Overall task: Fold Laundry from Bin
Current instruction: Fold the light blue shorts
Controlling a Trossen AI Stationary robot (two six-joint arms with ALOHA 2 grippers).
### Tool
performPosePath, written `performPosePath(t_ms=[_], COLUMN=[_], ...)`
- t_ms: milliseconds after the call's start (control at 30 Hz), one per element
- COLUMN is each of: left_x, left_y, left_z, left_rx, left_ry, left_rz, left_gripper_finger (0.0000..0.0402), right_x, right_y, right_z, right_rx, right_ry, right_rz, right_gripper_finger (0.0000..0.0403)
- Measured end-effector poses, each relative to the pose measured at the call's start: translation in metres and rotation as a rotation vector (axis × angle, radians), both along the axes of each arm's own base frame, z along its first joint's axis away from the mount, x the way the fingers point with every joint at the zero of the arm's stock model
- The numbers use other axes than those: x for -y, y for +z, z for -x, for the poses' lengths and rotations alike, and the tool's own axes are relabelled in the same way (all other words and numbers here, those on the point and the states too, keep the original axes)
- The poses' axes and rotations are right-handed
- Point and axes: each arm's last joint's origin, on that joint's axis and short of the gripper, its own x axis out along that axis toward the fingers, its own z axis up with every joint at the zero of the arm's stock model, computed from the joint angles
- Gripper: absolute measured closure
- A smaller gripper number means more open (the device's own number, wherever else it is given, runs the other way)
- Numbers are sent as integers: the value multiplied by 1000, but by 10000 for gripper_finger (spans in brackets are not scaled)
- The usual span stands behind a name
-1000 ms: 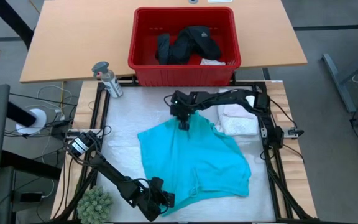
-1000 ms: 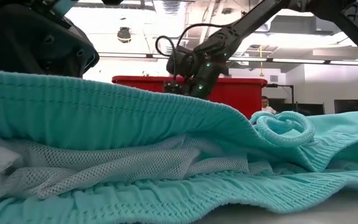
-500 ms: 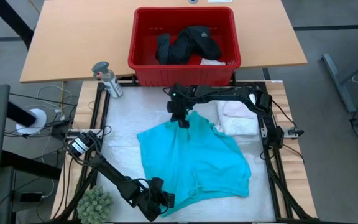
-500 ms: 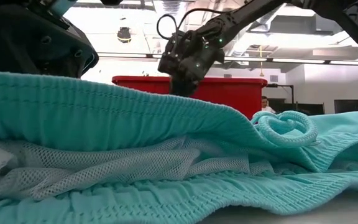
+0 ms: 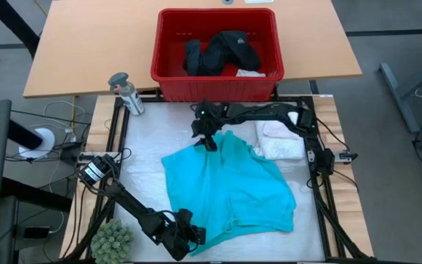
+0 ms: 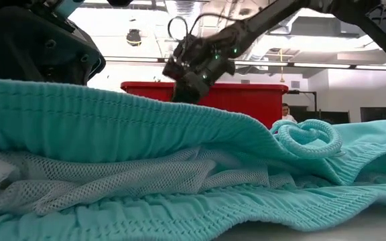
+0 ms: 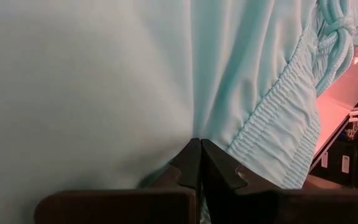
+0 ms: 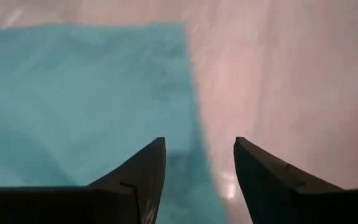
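A wooden table fills the twelve o'clock half of the overhead scene, carrying the red bin with black clothing and a small pale piece inside. Below it, a white padded work surface holds the turquoise garment, spread flat with its long axis running from eleven o'clock toward five o'clock, its elastic waistband and drawstring at the near edge. A folded white item lies at the garment's two o'clock corner. The right gripper hovers over the garment's eleven o'clock corner, fingers spread apart and empty. The left gripper sits at the seven o'clock edge, fingers pressed together against the cloth. A spray bottle stands at ten o'clock; a spiky green ball rests at seven o'clock. Ceiling lights and a distant person show beyond the table.
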Motion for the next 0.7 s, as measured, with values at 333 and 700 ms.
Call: performPosePath(t_ms=[333, 700], left_x=[0, 0], left_y=[0, -1], left_z=[0, 2], left_rx=[-3, -17], left_ry=[-4, 8], left_rz=[8, -3], left_gripper_finger=[401, 401], right_x=[-10, 1], right_y=[-36, -40], right_z=[-15, -9], right_rx=[-80, -126], right_ry=[30, 7], right_rz=[-31, -50], right_gripper_finger=[210, 271])
